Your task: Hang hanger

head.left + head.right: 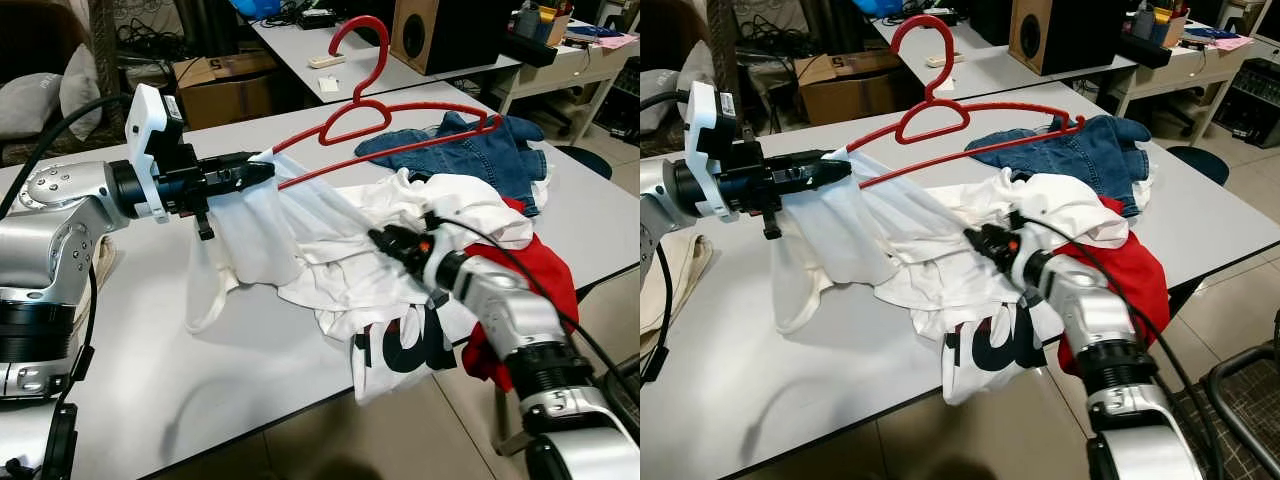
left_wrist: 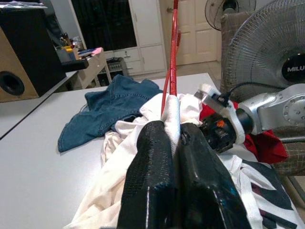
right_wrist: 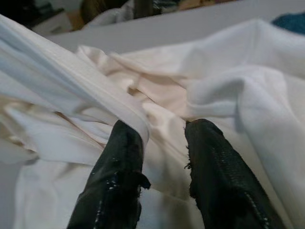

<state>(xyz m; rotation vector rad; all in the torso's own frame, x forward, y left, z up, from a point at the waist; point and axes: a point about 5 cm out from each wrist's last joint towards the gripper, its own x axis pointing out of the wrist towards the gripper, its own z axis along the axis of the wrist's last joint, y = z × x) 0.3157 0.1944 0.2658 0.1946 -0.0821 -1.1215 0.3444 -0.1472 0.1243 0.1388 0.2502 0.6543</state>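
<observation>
Left claw (image 1: 262,172): clamped on the end of the red hanger (image 1: 400,112) together with a fold of the white garment (image 1: 300,235), held up above the bench (image 1: 150,370).
Right claw (image 3: 162,138): fingers apart, pushed into the white garment well to the right of the hanger's held end.
Hanger: tilted, hook uppermost (cloth draped over its near arm).
Jeans (image 1: 480,150): beyond the hanger, on the bench.

Left arm: raised level above the table, reaching across toward the robot's right.
Left gripper (image 1: 262,172): fingers pinched tight together.
Right arm: stretched forward and low.
Right gripper (image 3: 162,136): fingers parted.
</observation>
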